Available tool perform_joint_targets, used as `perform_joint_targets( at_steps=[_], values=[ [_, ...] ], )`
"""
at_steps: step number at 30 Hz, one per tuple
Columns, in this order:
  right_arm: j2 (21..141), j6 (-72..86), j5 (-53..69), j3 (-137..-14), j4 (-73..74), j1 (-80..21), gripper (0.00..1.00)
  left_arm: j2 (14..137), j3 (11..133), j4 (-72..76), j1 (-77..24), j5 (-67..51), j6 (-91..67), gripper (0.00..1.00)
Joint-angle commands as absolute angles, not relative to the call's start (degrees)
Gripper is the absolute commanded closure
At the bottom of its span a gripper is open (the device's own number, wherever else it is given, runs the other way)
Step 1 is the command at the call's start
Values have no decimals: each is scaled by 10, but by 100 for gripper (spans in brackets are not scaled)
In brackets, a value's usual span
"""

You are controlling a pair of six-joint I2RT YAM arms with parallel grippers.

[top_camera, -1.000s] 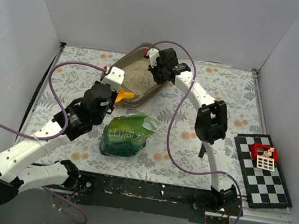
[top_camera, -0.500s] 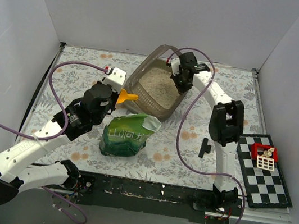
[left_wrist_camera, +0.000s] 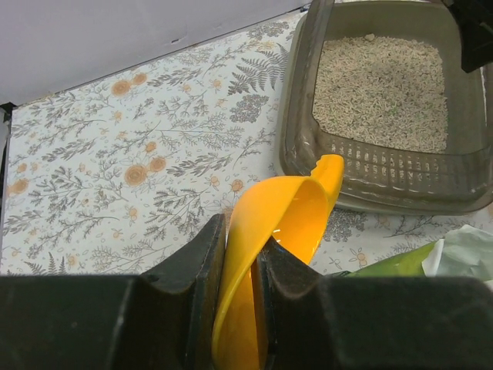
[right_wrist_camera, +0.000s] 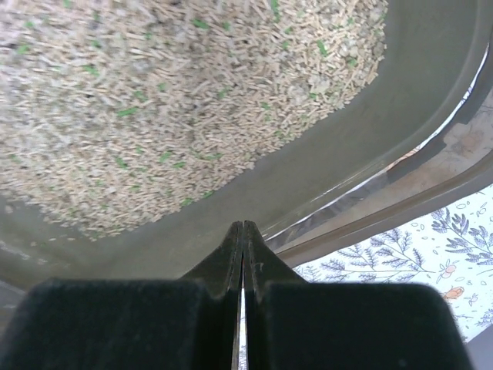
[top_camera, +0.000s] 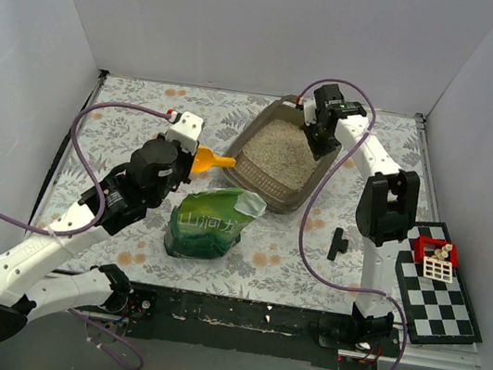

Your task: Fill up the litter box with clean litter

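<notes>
My right pincer (right_wrist_camera: 243, 225) drags the litter box (top_camera: 270, 187) by its rim; my left pincer (left_wrist_camera: 240, 250), gripping the scoop (left_wrist_camera: 286, 216), should add litter (top_camera: 282, 148) next.

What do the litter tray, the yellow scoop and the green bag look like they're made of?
Grey-brown rectangular litter tray: likely translucent moulded plastic; light shows through its rim.
Small yellow scoop: smooth, glossy plastic.
Green bag: probably plastic film, shiny and crinkled.

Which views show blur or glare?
Right wrist: the clean litter looks blurred at upper left, and a bright glare streak follows the litter box wall. Left wrist: sharp, though its fingers are nearly black. Top external: evenly lit.
</notes>
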State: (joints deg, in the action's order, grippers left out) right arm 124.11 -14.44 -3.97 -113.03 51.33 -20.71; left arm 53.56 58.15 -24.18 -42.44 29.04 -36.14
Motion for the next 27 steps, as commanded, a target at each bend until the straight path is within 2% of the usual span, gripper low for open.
perform_joint_targets(
  at_steps=[1,3,8,11,15,18,21,23,27],
  values=[
    [1176,-123,-22,-1191,538,-239,99,519,606,-249,-422,273,-380,100],
    [1155,-111,-13,-1204,539,-255,96,521,612,-256,-422,271,-384,100],
    [1061,-74,43,-1166,505,-278,71,525,642,-278,-421,244,-392,100],
    [977,-42,98,-1091,462,-279,66,529,676,-303,-421,220,-403,100],
    [874,-11,184,-954,356,-279,55,531,713,-329,-421,187,-416,100],
    [880,21,157,-951,335,-279,56,534,740,-343,-422,185,-424,100],
    [938,50,154,-991,346,-279,63,531,751,-350,-422,178,-435,100],
    [981,80,156,-1019,337,-279,64,528,752,-355,-423,181,-439,100],
    [1042,170,169,-1034,253,-279,55,519,753,-363,-422,192,-446,100]
  ],
)
